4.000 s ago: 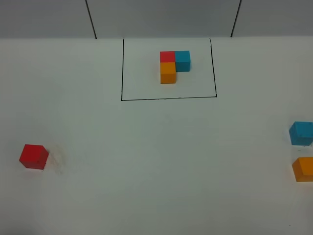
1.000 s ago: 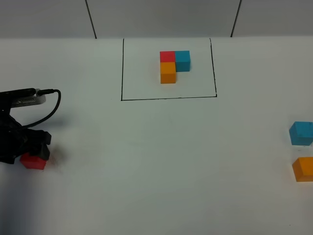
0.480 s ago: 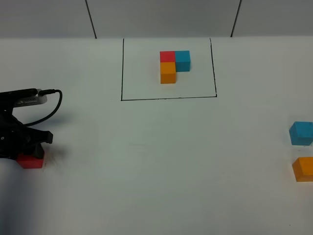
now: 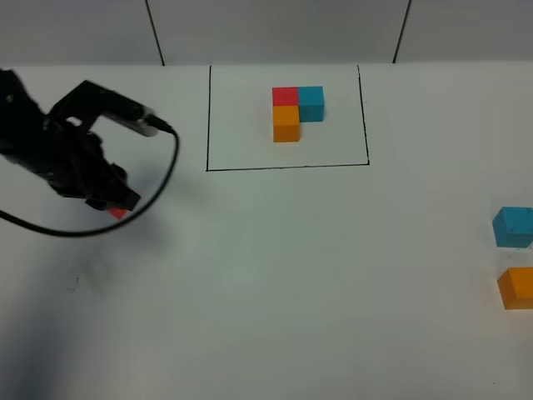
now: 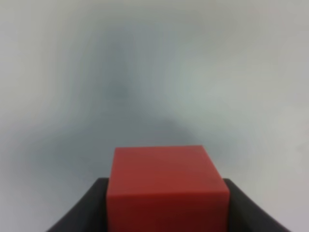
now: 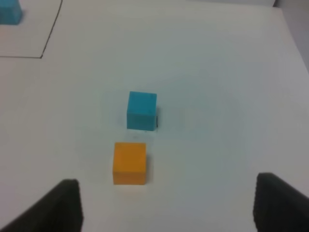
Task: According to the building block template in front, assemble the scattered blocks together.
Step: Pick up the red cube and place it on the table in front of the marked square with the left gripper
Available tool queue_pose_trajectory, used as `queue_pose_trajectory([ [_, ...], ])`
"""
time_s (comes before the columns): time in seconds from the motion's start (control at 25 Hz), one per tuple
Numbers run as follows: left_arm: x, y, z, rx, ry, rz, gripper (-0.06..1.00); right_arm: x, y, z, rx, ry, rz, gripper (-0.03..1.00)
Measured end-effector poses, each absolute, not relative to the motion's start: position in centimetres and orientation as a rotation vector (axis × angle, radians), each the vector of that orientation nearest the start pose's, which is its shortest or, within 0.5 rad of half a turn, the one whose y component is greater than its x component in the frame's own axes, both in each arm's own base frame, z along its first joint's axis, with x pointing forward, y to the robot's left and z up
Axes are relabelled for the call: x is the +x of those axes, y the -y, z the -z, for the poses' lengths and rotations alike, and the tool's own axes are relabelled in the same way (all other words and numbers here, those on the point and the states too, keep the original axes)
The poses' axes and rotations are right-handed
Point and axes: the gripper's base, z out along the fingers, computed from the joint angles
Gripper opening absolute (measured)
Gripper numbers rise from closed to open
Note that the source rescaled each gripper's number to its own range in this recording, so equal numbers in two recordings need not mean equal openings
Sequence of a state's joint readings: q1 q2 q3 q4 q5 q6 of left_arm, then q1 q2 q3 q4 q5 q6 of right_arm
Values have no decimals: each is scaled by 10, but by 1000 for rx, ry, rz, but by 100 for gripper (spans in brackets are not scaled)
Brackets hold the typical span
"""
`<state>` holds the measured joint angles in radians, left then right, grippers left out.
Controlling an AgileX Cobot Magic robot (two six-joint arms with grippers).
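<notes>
Looking from the high camera, I see the left gripper (image 4: 115,202) clamped on the red cube (image 4: 119,212), its arm slanting in from the left edge. The template (image 4: 296,112) lies ahead and to its right. The blue cube (image 4: 512,227) and orange cube (image 4: 516,287) sit far right. The left wrist view shows this red cube pressed between dark fingers (image 5: 82,215). In the right wrist view the right gripper (image 6: 166,205) hangs with jaws apart and empty, those two cubes just ahead

A plain white table (image 4: 275,275) filled nearly all of the view, matte and evenly lit by soft light. Behind its far edge stood a grey wall (image 4: 275,29) crossed by two thin dark slanted seams (image 4: 155,33). A soft grey shadow (image 4: 33,333) lay over the table's near left corner.
</notes>
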<state>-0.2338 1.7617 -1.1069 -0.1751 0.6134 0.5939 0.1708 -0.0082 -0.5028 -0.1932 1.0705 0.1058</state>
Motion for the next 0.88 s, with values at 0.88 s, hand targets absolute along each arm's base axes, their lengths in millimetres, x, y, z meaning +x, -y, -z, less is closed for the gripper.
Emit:
queue_pose_trajectory([
  [0.88, 323, 297, -129, 2096, -2017, -26, 0, -5, 16, -278, -55, -2028, 57, 58],
])
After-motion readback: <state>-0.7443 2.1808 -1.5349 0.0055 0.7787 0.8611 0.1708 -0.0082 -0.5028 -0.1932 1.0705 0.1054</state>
